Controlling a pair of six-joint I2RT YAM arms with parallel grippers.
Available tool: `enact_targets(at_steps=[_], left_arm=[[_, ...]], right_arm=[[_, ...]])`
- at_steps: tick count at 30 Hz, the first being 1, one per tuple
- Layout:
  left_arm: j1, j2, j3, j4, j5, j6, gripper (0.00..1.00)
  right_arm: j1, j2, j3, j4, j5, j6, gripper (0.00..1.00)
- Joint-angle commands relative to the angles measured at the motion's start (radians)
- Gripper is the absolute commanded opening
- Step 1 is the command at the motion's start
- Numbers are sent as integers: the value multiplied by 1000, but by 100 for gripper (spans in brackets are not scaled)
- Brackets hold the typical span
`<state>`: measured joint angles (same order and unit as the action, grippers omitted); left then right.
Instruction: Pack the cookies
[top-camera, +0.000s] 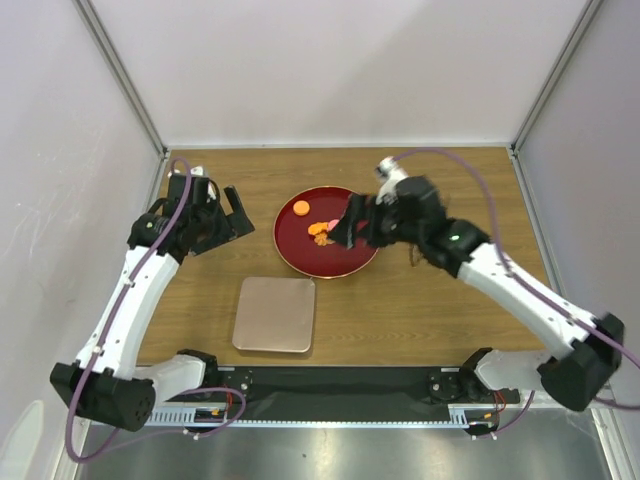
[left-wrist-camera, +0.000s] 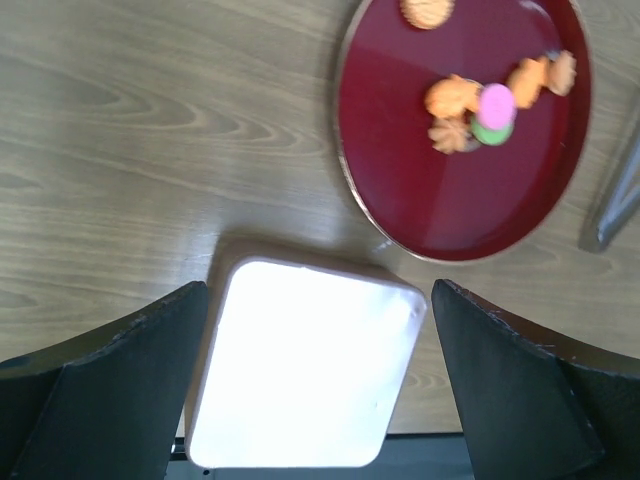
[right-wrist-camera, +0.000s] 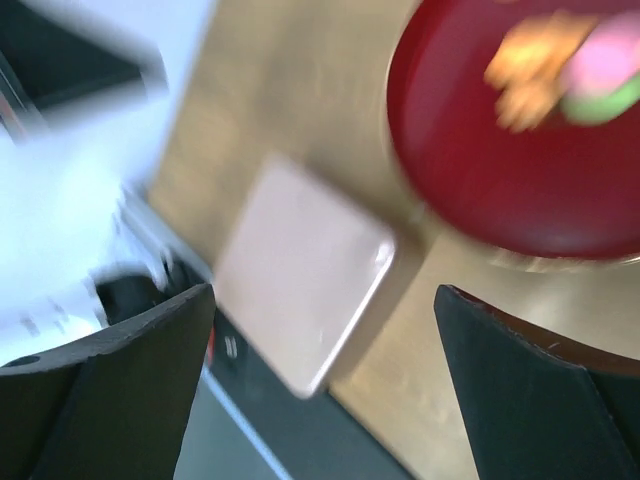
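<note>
The cookies (left-wrist-camera: 455, 100) lie on the red plate (left-wrist-camera: 450, 215), most in a small heap and one orange one apart near the rim. The right tool (top-camera: 347, 230) is high above the heap, its fingers spread. The left tool (top-camera: 232, 208), also spread, is left of the plate above the bench (top-camera: 420, 300).

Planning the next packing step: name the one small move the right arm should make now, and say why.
Probably lower the right claw onto the cookie cluster and close on one cookie. The claw stands open and empty above the red plate, well above the cluster, and all visible cookies lie on that plate.
</note>
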<state>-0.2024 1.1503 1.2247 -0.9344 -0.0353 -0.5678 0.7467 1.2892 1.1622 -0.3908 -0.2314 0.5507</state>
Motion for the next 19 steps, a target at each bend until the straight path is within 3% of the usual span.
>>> enact_targets(at_steps=[1, 8, 19], left_arm=[[-63, -53, 74, -40, -37, 54, 100], [-189, -138, 114, -41, -74, 78, 100], [-192, -204, 90, -49, -57, 94, 100]], right_arm=[[-81, -88, 97, -89, 29, -34, 100], [-171, -171, 189, -177, 170, -38, 100], [-187, -228, 157, -175, 254, -25, 100]])
